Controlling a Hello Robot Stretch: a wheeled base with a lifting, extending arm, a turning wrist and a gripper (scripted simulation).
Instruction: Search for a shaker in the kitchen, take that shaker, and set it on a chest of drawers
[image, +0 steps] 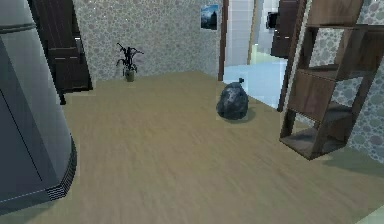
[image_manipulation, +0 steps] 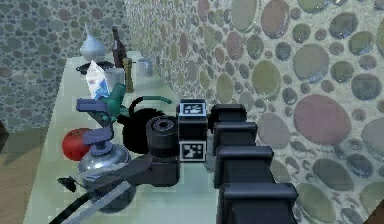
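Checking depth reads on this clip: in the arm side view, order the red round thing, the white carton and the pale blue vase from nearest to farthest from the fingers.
1. Red round thing, at the near end of the counter, just up the picture from the fingers.
2. White carton, mid-counter.
3. Pale blue vase, at the far end.

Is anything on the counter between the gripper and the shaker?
I cannot tell for sure which item it is. The gripper is among clutter on the counter: a red round thing and a grey domed thing at it, a white carton and dark bottle farther along.
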